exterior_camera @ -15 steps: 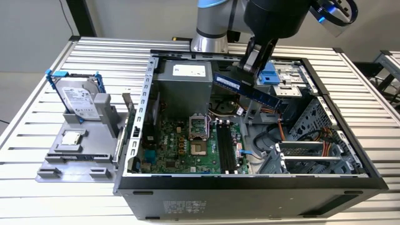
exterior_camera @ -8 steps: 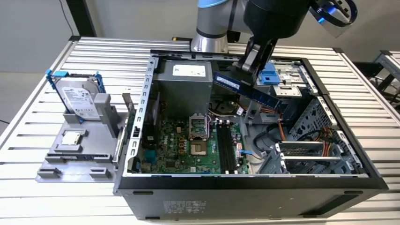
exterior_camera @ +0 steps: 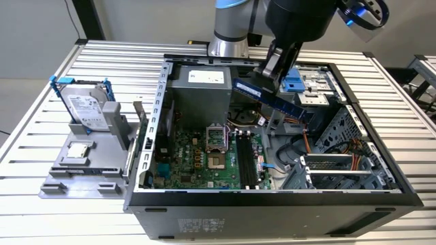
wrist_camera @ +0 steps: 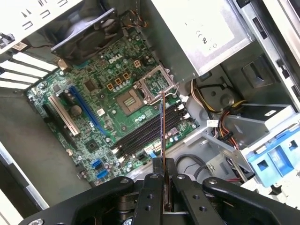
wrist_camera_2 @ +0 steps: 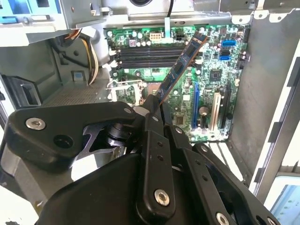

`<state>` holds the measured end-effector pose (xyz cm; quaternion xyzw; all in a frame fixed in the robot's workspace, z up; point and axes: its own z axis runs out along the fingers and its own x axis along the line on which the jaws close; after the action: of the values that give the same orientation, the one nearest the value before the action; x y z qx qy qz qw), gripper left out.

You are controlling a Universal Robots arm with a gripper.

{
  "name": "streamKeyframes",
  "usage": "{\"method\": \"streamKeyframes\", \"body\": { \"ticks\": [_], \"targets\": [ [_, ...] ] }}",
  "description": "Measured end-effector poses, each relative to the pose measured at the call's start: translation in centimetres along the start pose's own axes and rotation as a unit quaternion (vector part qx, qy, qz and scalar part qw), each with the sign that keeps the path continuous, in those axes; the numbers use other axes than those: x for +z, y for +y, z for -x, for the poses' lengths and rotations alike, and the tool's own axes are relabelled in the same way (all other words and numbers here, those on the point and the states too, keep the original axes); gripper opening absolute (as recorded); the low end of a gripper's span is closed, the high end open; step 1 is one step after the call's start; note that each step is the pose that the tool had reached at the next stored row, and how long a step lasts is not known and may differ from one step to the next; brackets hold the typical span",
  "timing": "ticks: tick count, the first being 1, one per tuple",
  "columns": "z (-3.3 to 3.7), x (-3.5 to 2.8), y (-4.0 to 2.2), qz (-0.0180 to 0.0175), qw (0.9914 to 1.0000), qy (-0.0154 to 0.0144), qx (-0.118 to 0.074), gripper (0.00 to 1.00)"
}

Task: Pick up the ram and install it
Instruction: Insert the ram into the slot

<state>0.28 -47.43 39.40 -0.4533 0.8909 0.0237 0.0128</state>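
Blue-green ram (exterior_camera: pixel 272 99) stick is clamped near its middle in the end effector (exterior_camera: pixel 270 69), so it's grasped tight and hanging tilted in the air over the open PC case (exterior_camera: pixel 272 217). It sits above the motherboard (exterior_camera: pixel 197 158), well clear of the black memory slots (exterior_camera: pixel 246 162). In the first wrist view the fingers (wrist_camera: pixel 153 187) pinch it edge-on. Hard drive (exterior_camera: pixel 85 109) stands off to the exterior view's left on the slatted tabletop (exterior_camera: pixel 34 132).
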Motion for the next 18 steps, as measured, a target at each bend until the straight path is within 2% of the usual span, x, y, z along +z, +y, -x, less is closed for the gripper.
{"method": "streamKeyframes", "body": {
  "ticks": [9, 13, 18],
  "targets": [
    [0.00, 0.00, 0.01, -0.0020, 0.99904, -0.0013, 0.044, 0.00],
    [-0.01, 0.00, 0.01, -0.0032, 0.99746, -0.0021, 0.071, 0.00],
    [-0.01, 0.00, 0.01, -0.0042, 0.99558, -0.0028, 0.094, 0.00]
  ]
}}
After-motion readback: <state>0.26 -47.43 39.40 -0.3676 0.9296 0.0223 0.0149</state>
